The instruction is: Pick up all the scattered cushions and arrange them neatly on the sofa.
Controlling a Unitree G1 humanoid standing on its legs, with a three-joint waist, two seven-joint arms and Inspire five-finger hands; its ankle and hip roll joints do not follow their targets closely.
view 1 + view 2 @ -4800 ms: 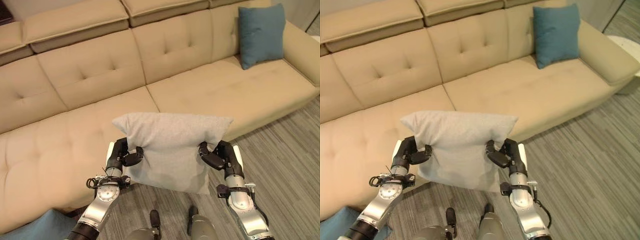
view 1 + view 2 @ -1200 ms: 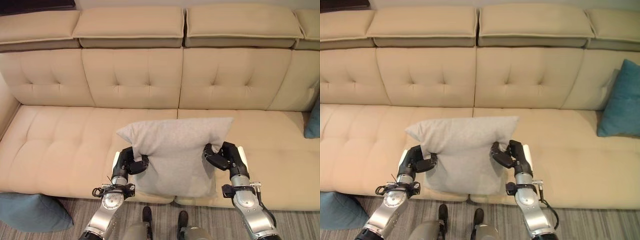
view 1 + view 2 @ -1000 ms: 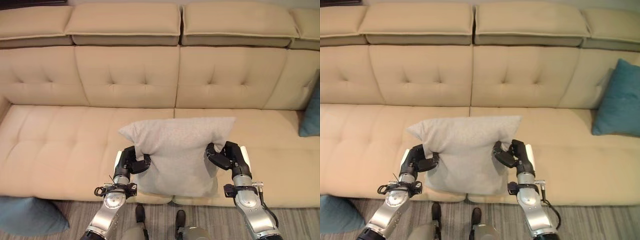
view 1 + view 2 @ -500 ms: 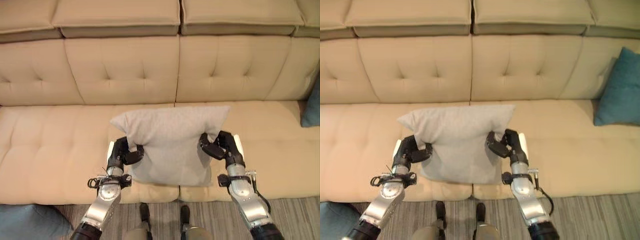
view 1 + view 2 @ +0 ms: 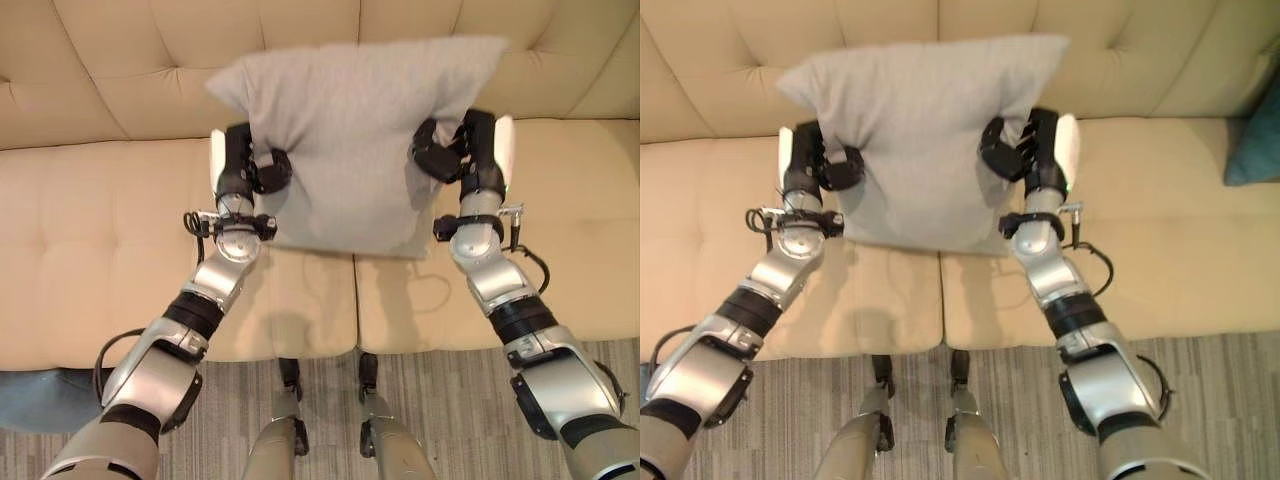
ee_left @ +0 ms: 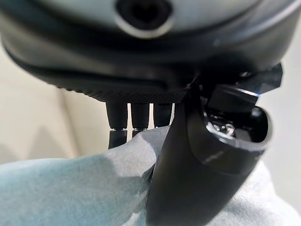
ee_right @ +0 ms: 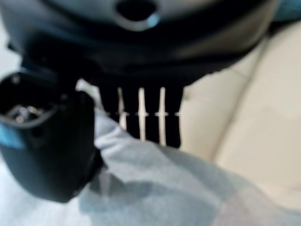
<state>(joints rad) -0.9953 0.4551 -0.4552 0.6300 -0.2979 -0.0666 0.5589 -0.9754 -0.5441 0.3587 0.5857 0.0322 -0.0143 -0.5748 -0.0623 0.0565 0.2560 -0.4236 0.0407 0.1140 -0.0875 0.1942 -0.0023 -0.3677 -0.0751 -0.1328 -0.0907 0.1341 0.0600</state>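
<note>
A light grey cushion (image 5: 350,140) hangs upright over the beige sofa's seat (image 5: 90,260), its top still short of the backrest. My left hand (image 5: 245,165) is shut on the cushion's left edge and my right hand (image 5: 460,150) is shut on its right edge. In the left wrist view the thumb (image 6: 197,165) presses the grey cloth (image 6: 70,193) against the fingers. The right wrist view has the thumb (image 7: 51,146) pinching the cloth (image 7: 178,188) the same way. The cushion's lower edge hovers just above the seat.
A teal cushion (image 5: 1258,140) leans at the sofa's far right. Part of a blue cushion (image 5: 40,400) lies on the striped grey floor at the lower left. The tufted backrest (image 5: 100,60) runs across the far side, with bare seat on both sides.
Both arms have reached forward and carried the grey cushion farther over the seat toward the backrest. The camera has tipped down and moved closer to the sofa.
</note>
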